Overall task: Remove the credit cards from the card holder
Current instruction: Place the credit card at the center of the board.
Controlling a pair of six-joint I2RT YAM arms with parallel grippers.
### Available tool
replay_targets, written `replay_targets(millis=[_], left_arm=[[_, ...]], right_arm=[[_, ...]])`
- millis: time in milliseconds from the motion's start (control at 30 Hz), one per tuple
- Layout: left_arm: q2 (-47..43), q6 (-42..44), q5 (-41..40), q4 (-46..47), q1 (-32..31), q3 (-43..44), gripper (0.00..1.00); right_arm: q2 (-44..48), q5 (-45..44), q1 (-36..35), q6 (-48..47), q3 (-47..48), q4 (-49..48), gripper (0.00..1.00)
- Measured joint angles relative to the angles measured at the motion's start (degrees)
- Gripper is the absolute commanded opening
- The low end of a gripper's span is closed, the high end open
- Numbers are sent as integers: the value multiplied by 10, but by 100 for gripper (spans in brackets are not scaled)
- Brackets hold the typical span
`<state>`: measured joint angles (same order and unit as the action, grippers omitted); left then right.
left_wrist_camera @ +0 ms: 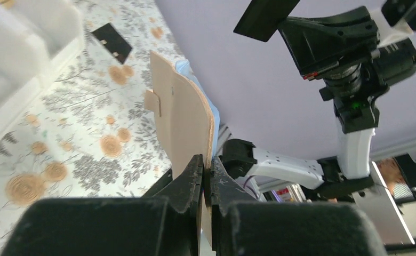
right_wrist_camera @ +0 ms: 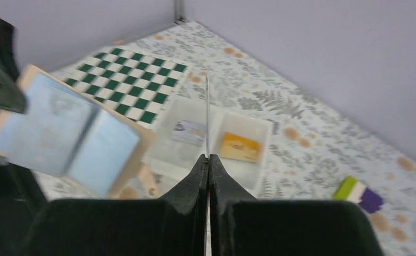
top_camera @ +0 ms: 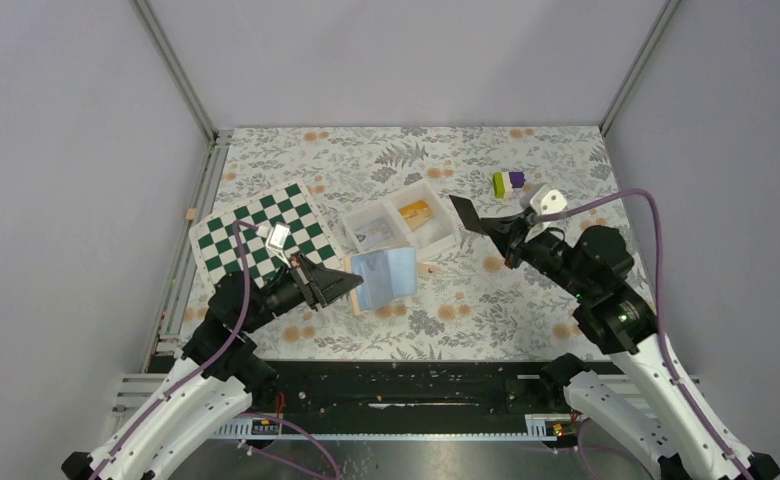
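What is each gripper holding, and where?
Left gripper: pale blue, tan-bordered card holder, pinched at its edge. Right gripper: thin dark card, by one end.

There is one card holder (top_camera: 384,277), one white tray (top_camera: 382,199) with two compartments, one pale card (top_camera: 374,236), one orange card (top_camera: 416,213), two dark cards (top_camera: 467,214), one chequered board (top_camera: 251,225) and one coloured block (top_camera: 509,183).

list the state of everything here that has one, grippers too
left gripper: shut on the card holder's tan edge
right gripper: shut on a dark card
card holder: open, both blue panels showing, raised off the table
one dark card: out of the holder, held in the air beside the tray
other dark card: lying on the table
white tray: one card in each compartment
pale card: lying in the tray's left compartment
orange card: lying in the tray's right compartment
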<state>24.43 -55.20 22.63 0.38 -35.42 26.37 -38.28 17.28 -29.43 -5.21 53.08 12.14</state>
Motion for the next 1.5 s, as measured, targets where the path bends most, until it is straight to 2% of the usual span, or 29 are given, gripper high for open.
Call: replay_targets(millis=[167, 267, 433, 533, 867, 1133, 1367, 1500], left_arm=[[-6, 33, -62, -115, 4, 47, 0], [-13, 58, -97, -170, 5, 86, 0], [-18, 82, -120, -203, 5, 119, 0], [-19, 89, -124, -216, 5, 119, 0], [-11, 110, -130, -248, 5, 130, 0], [11, 130, -131, -249, 6, 156, 0], [11, 134, -131, -249, 10, 156, 0], [4, 134, -131, -249, 10, 156, 0]], right_arm=[[35, -13, 0, -143, -161, -156, 0], [54, -34, -17, -232, -226, -203, 0], [49, -151, -167, -471, -276, -341, 0], [27, -211, -224, -600, -312, -419, 0], [-9, -329, -350, -862, -322, -419, 0], [-35, -356, -369, -930, -315, -406, 0], [-55, -381, -370, -925, -313, -409, 0], [-108, -432, -368, -909, -289, -428, 0]])
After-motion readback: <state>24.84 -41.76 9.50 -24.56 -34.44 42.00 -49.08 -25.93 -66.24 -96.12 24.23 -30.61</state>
